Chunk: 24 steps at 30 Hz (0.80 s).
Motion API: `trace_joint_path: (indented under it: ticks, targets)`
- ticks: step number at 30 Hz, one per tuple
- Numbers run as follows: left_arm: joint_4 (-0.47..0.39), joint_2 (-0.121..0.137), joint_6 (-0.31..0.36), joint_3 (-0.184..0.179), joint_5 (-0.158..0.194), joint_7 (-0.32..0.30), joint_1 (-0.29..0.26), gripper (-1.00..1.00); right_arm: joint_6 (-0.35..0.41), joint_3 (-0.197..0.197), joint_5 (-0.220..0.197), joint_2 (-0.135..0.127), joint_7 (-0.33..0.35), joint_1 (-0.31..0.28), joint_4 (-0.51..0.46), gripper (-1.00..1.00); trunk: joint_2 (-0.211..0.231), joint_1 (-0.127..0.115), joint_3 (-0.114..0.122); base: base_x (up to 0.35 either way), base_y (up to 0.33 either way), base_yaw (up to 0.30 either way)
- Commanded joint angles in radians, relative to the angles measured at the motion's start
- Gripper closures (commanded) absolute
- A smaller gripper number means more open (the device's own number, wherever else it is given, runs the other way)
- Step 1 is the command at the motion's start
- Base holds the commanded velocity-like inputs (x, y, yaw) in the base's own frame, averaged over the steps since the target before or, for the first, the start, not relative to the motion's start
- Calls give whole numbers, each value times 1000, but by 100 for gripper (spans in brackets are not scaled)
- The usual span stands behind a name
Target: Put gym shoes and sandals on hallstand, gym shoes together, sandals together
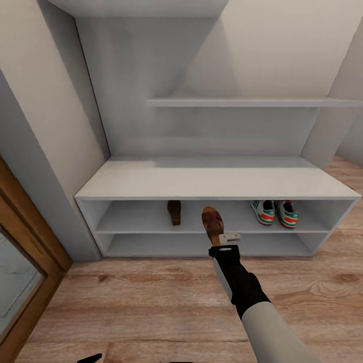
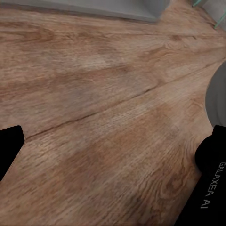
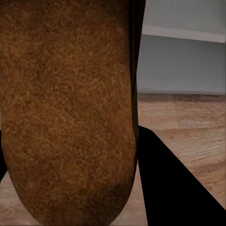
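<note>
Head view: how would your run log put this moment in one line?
right gripper: holding second sandal at hallstand | first sandal: shelved | gym shoes: shelved together | left gripper: open over floor

sandal in my right pincer [image 3: 66,108]: cut off at the right wrist picture's edges, strap hidden there | my right fingers [image 3: 169,188]: mostly behind that sandal | sandal on the shelf [image 1: 174,211]: too small to make out | my left fingers [image 2: 209,183]: tips cut off
</note>
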Motion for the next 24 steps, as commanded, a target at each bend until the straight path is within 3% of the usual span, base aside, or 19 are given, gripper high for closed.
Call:
trace_joint_path:
  ticks: [1,24]
  targets:
    - [1,0,-5,3,1,-4,-1,-100,7,2,1,0,-5,-1,-1,100,0,0,-1,98,0,0]
    - [0,0,-2,3,4,-5,-1,-100,8,2,1,0,-6,0,-1,100,0,0,-24,11,0,0]
